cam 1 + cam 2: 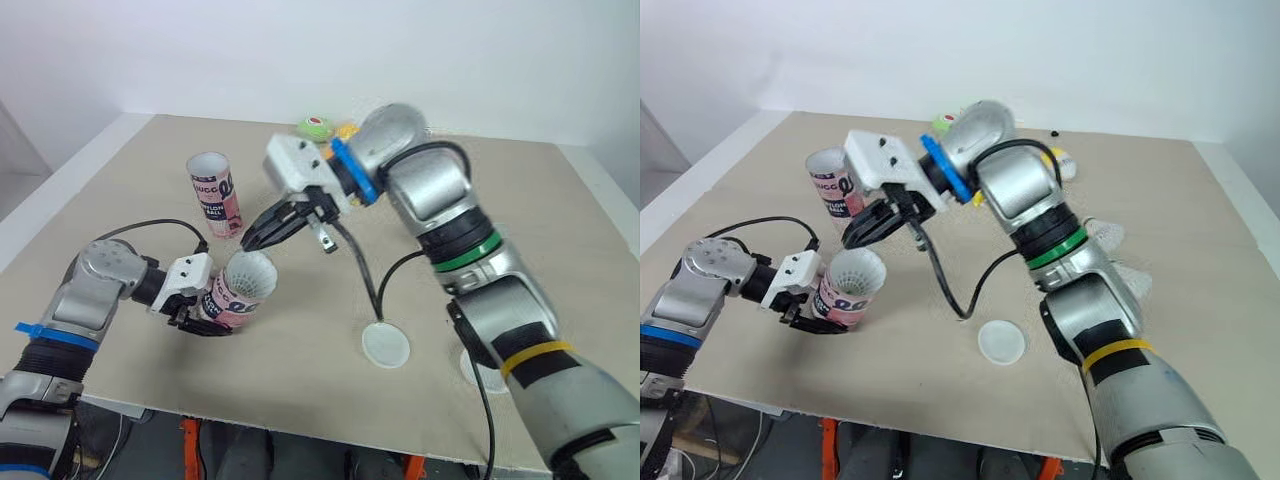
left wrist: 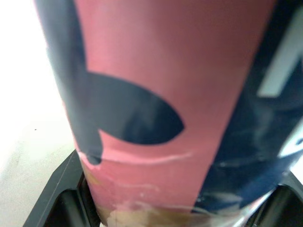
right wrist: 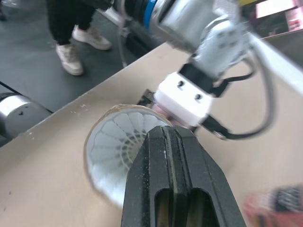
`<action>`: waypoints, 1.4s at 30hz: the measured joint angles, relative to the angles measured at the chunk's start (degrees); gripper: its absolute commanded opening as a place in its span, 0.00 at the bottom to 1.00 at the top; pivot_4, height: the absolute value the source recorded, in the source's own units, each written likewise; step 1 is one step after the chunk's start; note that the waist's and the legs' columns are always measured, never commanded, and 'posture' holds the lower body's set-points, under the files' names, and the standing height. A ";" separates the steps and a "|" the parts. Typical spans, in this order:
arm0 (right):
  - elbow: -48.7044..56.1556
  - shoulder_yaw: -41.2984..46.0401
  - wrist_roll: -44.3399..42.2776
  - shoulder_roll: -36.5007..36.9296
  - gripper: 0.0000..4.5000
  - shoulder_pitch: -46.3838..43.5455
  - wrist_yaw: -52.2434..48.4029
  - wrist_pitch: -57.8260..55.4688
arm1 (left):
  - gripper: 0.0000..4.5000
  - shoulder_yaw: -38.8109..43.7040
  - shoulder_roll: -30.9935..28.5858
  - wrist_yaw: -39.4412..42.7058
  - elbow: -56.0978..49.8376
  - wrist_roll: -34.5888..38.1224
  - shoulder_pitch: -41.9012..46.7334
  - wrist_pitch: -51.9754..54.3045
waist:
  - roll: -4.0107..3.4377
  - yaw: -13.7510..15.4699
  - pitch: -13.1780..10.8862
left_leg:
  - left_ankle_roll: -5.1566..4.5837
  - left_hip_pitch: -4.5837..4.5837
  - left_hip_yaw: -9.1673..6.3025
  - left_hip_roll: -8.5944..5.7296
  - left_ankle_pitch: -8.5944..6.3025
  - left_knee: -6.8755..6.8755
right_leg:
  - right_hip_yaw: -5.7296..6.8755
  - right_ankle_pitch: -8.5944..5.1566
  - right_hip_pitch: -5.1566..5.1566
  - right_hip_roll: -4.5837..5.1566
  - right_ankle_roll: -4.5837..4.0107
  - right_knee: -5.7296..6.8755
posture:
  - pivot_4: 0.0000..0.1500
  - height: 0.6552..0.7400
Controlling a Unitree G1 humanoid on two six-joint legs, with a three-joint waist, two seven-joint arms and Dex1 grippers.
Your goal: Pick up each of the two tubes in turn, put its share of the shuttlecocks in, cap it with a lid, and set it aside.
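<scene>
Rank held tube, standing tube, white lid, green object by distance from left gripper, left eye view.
1. held tube, clamped in the left gripper
2. standing tube, upright just beyond
3. white lid, flat, to the right
4. green object, at the far edge

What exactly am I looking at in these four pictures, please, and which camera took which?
This is a humanoid robot with two arms, each ending in a two-fingered black pincer. The two wide pictures come from cameras in its head, looking down over a table. The other two come from cameras on its wrists, looking along the fingers. The left pincer grips a pink tube, tilted, with a white shuttlecock showing in its mouth. The right pincer, fingers together, hovers just above that mouth. On the table are a second tube, upright and open, a white lid lying flat, and loose shuttlecocks farther off.
</scene>
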State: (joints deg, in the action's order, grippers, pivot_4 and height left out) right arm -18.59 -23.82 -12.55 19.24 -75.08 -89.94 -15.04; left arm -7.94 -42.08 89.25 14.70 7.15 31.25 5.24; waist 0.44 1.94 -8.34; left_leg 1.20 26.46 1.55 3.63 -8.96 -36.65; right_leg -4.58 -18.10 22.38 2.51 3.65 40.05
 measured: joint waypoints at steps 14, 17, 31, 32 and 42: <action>10.51 5.78 -3.06 18.11 0.01 4.55 -0.14 -2.71 | 0.69 1.31 10.14 -5.52 0.18 9.57 2.19 1.10 | 0.50 -1.70 -1.07 | 0.05 0.90 -0.13 0.21 0.01 0.42 | 0.11 0.06 0.82 -0.33 -0.02 0.13 | 1.00 0.46; 12.85 5.83 -3.20 19.43 0.01 5.44 -0.18 -4.16 | 0.69 0.74 12.11 -5.61 0.53 9.87 1.82 1.44 | 0.31 -2.16 -1.24 | 0.05 0.89 -0.12 0.24 0.01 0.42 | 0.10 0.07 0.83 -0.38 -0.04 0.16 | 1.00 0.46; 20.30 6.33 -2.34 31.10 0.01 18.69 -0.19 -5.98 | 0.69 -3.44 23.32 -10.67 6.67 9.47 0.96 -0.58 | 0.36 -1.61 -1.49 | 0.14 0.89 -0.26 0.18 0.07 0.26 | 0.11 0.12 0.65 -0.37 0.08 0.18 | 1.00 0.46; 22.51 6.52 -2.35 33.28 0.07 22.58 -0.10 -6.41 | 0.69 -3.42 23.52 -11.21 6.78 9.30 0.51 -1.63 | 0.36 -1.55 -1.49 | 0.15 0.88 -0.31 0.18 0.07 0.24 | 0.12 0.11 0.63 -0.38 0.09 0.18 | 1.00 0.46; 35.42 8.24 -3.38 36.31 0.47 38.72 4.86 -12.72 | 0.69 -4.33 23.16 -11.79 6.81 7.41 -0.63 -6.55 | 0.31 -1.69 -1.46 | 0.40 0.64 -0.47 0.18 0.23 0.21 | 0.11 0.16 0.38 -0.48 0.15 0.18 | 1.00 0.46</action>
State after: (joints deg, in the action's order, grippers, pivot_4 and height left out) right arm 16.84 -15.58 -15.93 55.55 -36.36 -85.08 -27.76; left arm -12.27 -18.92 77.46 21.50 14.57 30.61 -1.31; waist 0.76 0.24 -9.81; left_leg 1.60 27.09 1.08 3.82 -8.73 -36.45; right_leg -4.46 -17.93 22.76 2.03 3.80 40.23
